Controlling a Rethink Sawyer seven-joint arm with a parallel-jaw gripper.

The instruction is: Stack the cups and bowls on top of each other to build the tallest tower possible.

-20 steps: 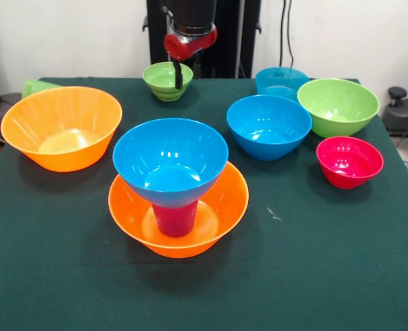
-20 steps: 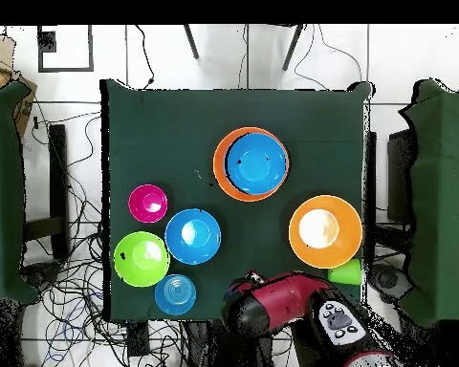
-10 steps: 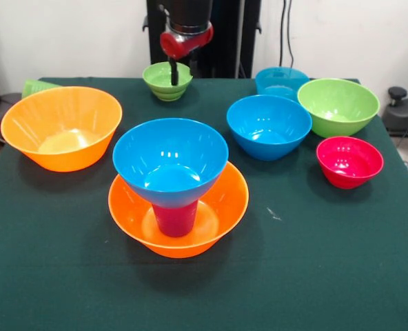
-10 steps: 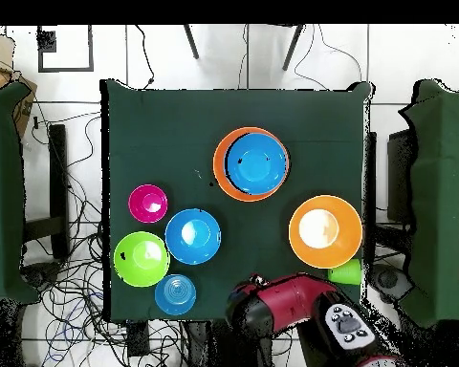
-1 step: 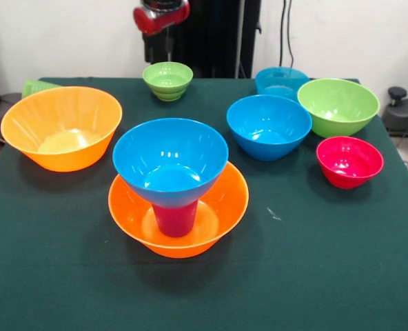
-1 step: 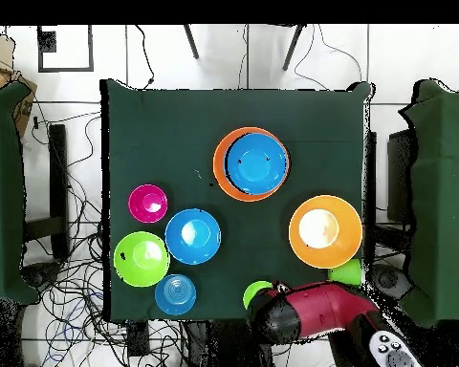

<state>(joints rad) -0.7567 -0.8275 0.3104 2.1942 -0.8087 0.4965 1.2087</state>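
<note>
— Looking for any writing: can you read a brand or label anywhere?

— None is legible on the bowls, the cups or the arm.

— What differs from half a second ago?

— The end effector [image 5: 168, 48] has risen and drifted to the picture's left in the front view. It hung over the small lime green bowl [image 5: 167, 81]; now only the red wrist shows at the top edge, with a dark tip below it. In the overhead view that bowl [image 6: 257, 292] is now uncovered beside the red arm [image 6: 315, 312]. Nothing else has moved.

— Is the end effector open or closed?

— Open; it holds and touches nothing that I can see.

— Where is the tower?

— Near the table's [image 5: 328, 276] middle: an orange bowl [image 5: 221, 207], a purple-magenta cup [image 5: 176, 217] standing in it, and a blue bowl [image 5: 170, 162] seated on the cup. The second orange bowl [image 5: 60, 127] stands apart, the light green cup [image 5: 33, 87] lying behind it. The other blue bowl [image 5: 269, 126], teal-blue bowl [image 5: 280, 81], large lime green bowl [image 5: 338, 105] and red-pink bowl [image 5: 349, 161] cluster together.
</note>
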